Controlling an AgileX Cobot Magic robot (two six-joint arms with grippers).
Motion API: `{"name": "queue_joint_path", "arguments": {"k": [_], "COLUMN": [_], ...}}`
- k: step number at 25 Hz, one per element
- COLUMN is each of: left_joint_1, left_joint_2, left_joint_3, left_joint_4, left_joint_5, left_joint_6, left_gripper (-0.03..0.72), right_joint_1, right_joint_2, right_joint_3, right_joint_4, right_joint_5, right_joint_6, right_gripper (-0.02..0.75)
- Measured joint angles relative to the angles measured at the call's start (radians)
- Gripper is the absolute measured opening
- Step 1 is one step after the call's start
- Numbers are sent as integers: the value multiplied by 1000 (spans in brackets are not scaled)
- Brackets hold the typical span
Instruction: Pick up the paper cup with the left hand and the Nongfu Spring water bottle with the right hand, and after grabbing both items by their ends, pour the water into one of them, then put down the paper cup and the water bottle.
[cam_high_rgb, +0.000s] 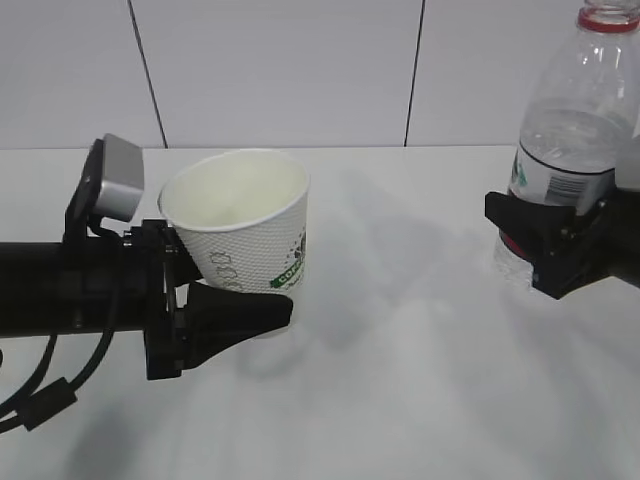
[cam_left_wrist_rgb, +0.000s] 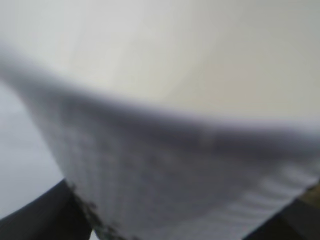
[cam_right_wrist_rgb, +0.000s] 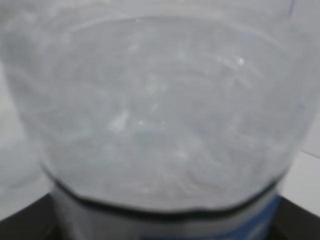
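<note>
Now we see the left hand (cam_high_rgb: 235, 300) clamped on the paper cup (cam_high_rgb: 245, 225), low on its dimpled wall, cup tilted slightly, toward the table's (cam_high_rgb: 400, 380) left side. Near the right edge, the right hand (cam_high_rgb: 550, 245) grips the Nongfu Spring water bottle (cam_high_rgb: 575, 120) at its label, bottle upright, uncapped.

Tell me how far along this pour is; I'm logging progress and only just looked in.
Done: both grabs. The left claw grips the paper cup, tilted toward the arm, and the right claw clamps the Nongfu Spring water bottle around its label. In hand: both seem lifted, set well apart, the bottle near upright. No water shows in the cup, so pouring looks undone. Left: bring them together, pour, set both down.
</note>
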Motion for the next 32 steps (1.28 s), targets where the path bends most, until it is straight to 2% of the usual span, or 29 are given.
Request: {"name": "queue_joint_path", "arguments": {"k": [6, 19, 32], "left_joint_1": [-4, -237, -340], "left_joint_2": [-40, -40, 55], "left_joint_3": [11, 13, -45], "left_joint_4": [-1, -86, -184], "left_joint_5": [-1, 131, 138], "left_joint_6": [19, 145, 152], "left_gripper": [568, 565, 559], "right_joint_1": [0, 0, 0], "right_joint_2": [0, -1, -1], "right_joint_3": [0, 0, 0], "right_joint_4": [-40, -97, -122], "right_joint_5": [0, 5, 9], "right_joint_6": [3, 3, -11], "right_gripper": [495, 494, 494]}}
